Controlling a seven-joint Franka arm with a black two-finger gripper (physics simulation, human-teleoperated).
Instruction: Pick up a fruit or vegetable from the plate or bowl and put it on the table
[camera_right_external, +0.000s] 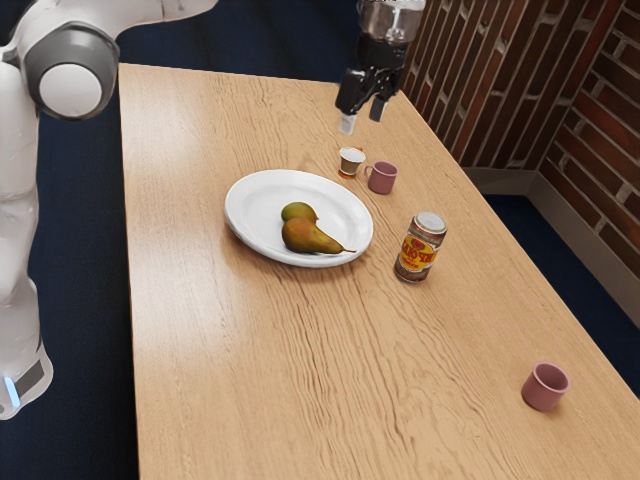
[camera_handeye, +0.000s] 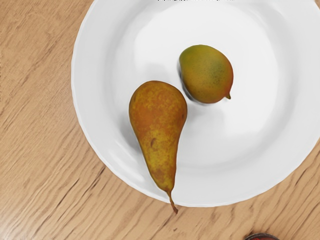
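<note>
Two fruits (camera_handeye: 158, 117) lie on plate (camera_right_external: 250, 208); gripper (camera_right_external: 362, 117) released, empty; step judged approach, next needs aligned descent over one.

A brown-orange pear (camera_handeye: 157, 112) — yellower toward its neck — lies on its side on a round white plate (camera_handeye: 92, 85), stem over the rim. Just beside it lies a green mango (camera_handeye: 206, 74), reddish along one side. The plate rests on the wooden table (camera_right_external: 240, 390).

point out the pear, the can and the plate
pear (camera_handeye: 157, 117): wrist view, on its wide rounded body
can (camera_right_external: 416, 256): exterior view, on its yellow label
plate (camera_right_external: 242, 212): exterior view, on its rim
</note>
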